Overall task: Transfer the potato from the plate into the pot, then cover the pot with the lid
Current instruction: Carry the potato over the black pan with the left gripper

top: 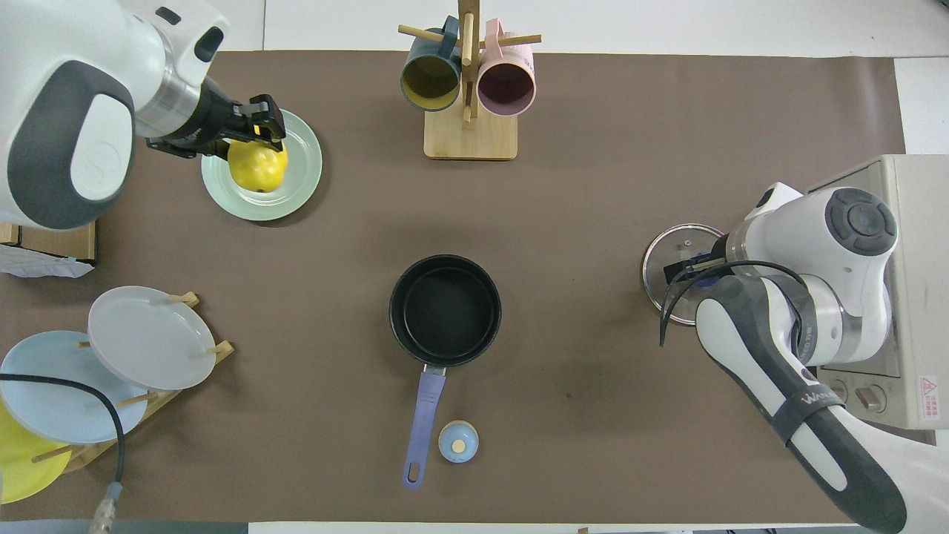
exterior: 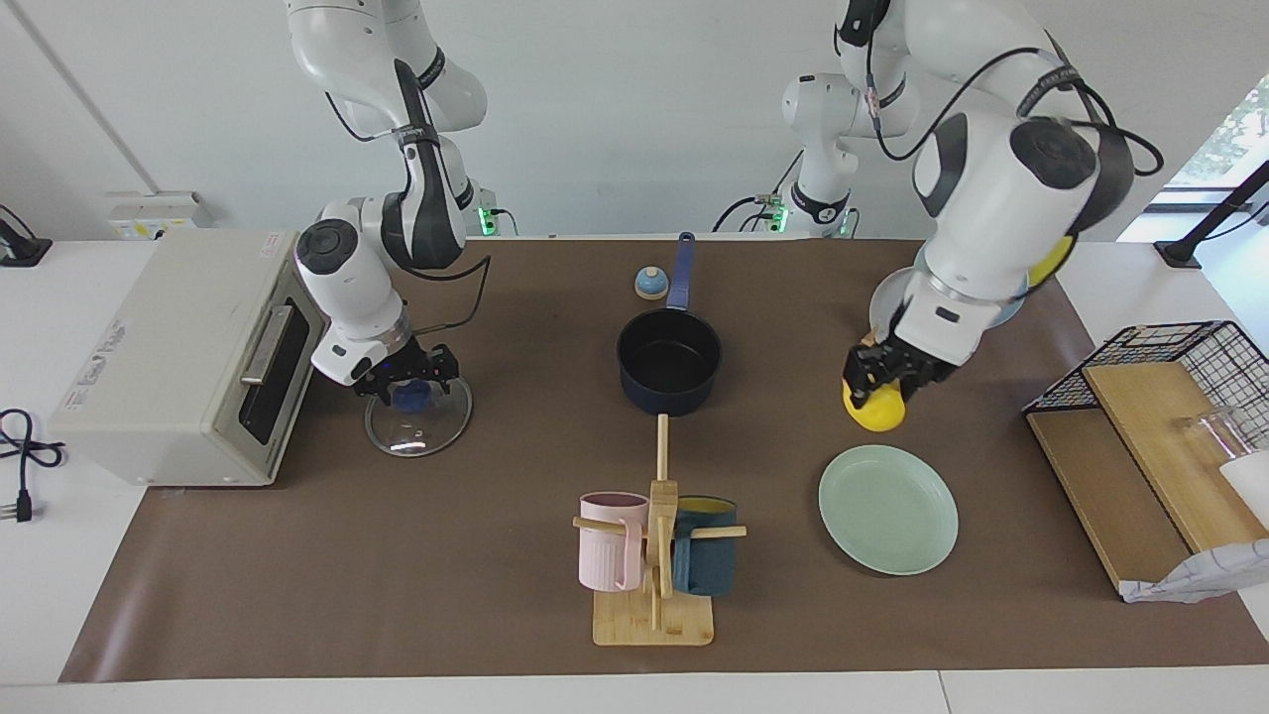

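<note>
My left gripper [exterior: 877,382] is shut on the yellow potato [exterior: 876,409] and holds it in the air above the mint-green plate [exterior: 887,508]. In the overhead view the gripper [top: 256,137] and potato [top: 256,167] cover part of the plate [top: 300,174]. The navy pot [exterior: 669,397] stands empty at mid-table with its blue handle [exterior: 681,273] toward the robots; it also shows in the overhead view [top: 445,308]. The glass lid [exterior: 421,431] lies flat on the table toward the right arm's end. My right gripper [exterior: 409,385] is down at its blue knob, as the overhead view [top: 693,267] also shows.
A toaster oven [exterior: 188,347] stands beside the lid. A bell [exterior: 650,284] sits next to the pot handle. A mug rack [exterior: 654,555] with two mugs is farther from the robots than the pot. A plate rack [top: 111,356] and a wire-and-wood shelf [exterior: 1160,416] are at the left arm's end.
</note>
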Robot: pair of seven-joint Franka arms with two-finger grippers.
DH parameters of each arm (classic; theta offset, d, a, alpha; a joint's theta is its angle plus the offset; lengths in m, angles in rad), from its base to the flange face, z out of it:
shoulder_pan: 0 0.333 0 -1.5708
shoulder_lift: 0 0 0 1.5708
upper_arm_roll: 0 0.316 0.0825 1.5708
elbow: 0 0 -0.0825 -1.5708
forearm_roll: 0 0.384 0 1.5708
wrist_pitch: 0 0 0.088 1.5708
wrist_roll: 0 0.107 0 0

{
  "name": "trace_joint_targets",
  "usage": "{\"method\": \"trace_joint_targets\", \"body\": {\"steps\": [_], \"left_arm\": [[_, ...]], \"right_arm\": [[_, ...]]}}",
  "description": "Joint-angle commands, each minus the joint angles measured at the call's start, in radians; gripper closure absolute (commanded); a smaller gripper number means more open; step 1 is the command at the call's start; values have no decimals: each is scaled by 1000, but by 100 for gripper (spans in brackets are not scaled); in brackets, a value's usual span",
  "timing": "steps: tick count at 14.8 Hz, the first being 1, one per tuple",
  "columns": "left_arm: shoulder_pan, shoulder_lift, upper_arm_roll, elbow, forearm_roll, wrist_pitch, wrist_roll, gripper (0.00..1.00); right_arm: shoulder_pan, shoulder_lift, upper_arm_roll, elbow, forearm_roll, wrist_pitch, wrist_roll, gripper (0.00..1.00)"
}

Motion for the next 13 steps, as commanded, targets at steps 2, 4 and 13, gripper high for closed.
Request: {"method": "trace_joint_targets", "body": {"steps": [2, 4, 13], "left_arm": [[-189, -205, 19, -352, -7, 110, -203, 100], [-263, -274, 19, -508, -7, 245, -275, 100], [-383, -199, 21, -687, -1, 593, -355, 100]], "right_arm": [[-8, -18, 0, -30, 13, 28, -17, 0], [-8, -18, 0, -35, 12, 29, -37, 0], [-10, -21, -1, -35, 1, 26, -83, 15]]}}
